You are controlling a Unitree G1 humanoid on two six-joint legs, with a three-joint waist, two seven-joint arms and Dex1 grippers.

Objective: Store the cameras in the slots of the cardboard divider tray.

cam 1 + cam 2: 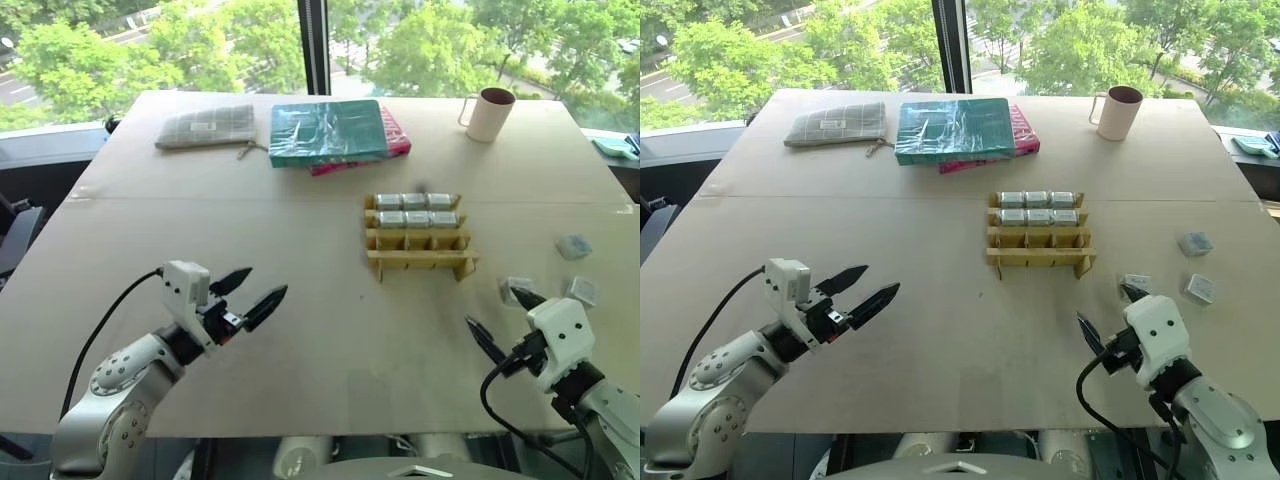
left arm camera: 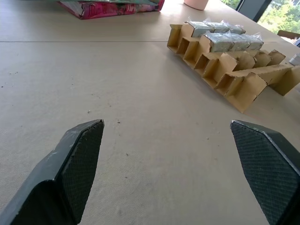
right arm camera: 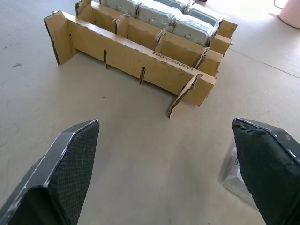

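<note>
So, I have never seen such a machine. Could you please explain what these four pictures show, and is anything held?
It is a two-armed robot at a table. Two pictures come from its head, looking down; the other two from a camera on each wrist, looking along that arm's black fingers. The left gripper and the right gripper are both open and hold nothing. The cardboard divider tray has six cameras in its two far rows; the near row is empty. Three loose cameras lie by the right gripper. Further back: a mug, a teal package, a grey pouch.
</note>
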